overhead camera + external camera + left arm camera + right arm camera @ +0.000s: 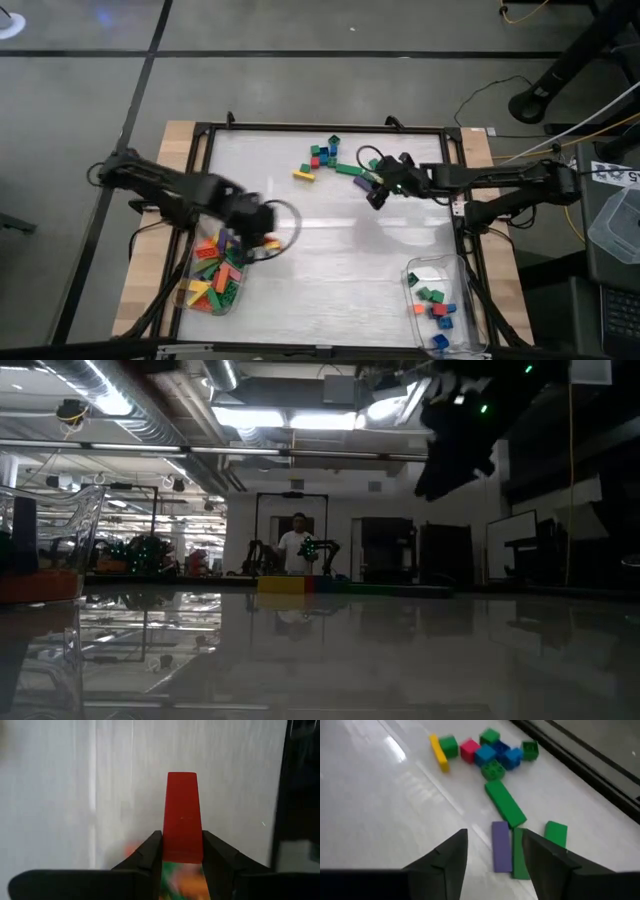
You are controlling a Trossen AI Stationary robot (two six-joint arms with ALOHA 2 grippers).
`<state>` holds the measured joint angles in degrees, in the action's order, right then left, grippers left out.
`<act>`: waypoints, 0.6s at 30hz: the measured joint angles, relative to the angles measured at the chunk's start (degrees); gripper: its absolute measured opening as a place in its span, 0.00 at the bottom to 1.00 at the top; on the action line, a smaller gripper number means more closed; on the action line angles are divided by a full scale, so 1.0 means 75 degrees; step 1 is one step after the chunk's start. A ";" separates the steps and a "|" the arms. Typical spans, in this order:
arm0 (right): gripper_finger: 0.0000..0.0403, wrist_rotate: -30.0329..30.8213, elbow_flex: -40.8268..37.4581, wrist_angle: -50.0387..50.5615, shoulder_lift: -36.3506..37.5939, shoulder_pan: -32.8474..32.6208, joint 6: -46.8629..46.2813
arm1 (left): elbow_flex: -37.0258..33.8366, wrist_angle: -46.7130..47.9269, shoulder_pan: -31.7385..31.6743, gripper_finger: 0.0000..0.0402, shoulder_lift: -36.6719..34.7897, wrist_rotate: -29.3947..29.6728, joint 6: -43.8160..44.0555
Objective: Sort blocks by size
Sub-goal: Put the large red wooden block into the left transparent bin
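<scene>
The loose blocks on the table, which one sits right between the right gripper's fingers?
The purple long block, lying flat between the open right gripper fingers. A green long block lies alongside it; the other blocks sit farther off.

The middle of the white surface point(330, 270) lies bare and passable. Loose blocks point(325, 157) crowd its far edge; two clear tubs point(442, 300) occupy the near corners.
</scene>
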<state>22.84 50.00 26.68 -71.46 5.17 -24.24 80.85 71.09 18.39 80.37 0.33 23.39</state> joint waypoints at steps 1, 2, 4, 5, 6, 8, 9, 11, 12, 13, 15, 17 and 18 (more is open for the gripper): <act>0.47 -0.0110 0.0000 -0.0026 -0.0146 0.0123 0.0063 | -0.0023 0.0368 0.0258 0.23 -0.0155 -0.0007 0.0515; 0.47 -0.0227 0.0000 -0.0037 -0.0305 0.0256 0.0071 | -0.0062 0.0645 0.0538 0.23 -0.0306 -0.0013 0.1037; 0.47 -0.0426 0.0000 -0.0035 -0.0612 0.0468 0.0071 | -0.0120 0.1118 0.1060 0.24 -0.0527 -0.0013 0.1982; 0.47 -0.0479 0.0000 -0.0039 -0.0776 0.0562 0.0076 | -0.0124 0.1254 0.1308 0.24 -0.0588 -0.0013 0.2402; 0.47 -0.0561 0.0000 -0.0041 -0.0934 0.0638 0.0075 | -0.0124 0.1347 0.1558 0.24 -0.0634 -0.0007 0.2871; 0.47 -0.0639 -0.0003 -0.0045 -0.1250 0.0780 0.0075 | -0.0127 0.1493 0.1978 0.25 -0.0637 0.0018 0.3757; 0.47 -0.0660 -0.0003 -0.0081 -0.1410 0.0836 0.0076 | -0.0129 0.1531 0.2156 0.26 -0.0634 0.0020 0.4030; 0.47 -0.0750 -0.0003 -0.0177 -0.1699 0.0941 0.0082 | -0.0130 0.1570 0.2455 0.28 -0.0600 0.0032 0.4342; 0.47 -0.0803 -0.0003 -0.0282 -0.1857 0.0989 0.0088 | -0.0130 0.1626 0.2575 0.30 -0.0564 0.0035 0.4466; 0.47 -0.0889 -0.0003 -0.0394 -0.2006 0.1036 0.0086 | -0.0131 0.1686 0.2680 0.32 -0.0530 0.0040 0.4598; 0.47 -0.1196 -0.0003 -0.0582 -0.2288 0.1127 0.0089 | -0.0133 0.1730 0.2850 0.36 -0.0478 0.0141 0.4830; 0.47 -0.1480 -0.0003 -0.0753 -0.2566 0.1186 0.0084 | -0.0133 0.1821 0.2972 0.39 -0.0432 0.0340 0.5050; 0.47 -0.1526 -0.0003 -0.0800 -0.2685 0.1189 0.0089 | -0.0133 0.1883 0.3029 0.41 -0.0404 0.0415 0.5151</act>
<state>11.40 49.98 20.67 -91.60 14.09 -23.57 79.85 85.21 41.11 77.34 3.44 62.02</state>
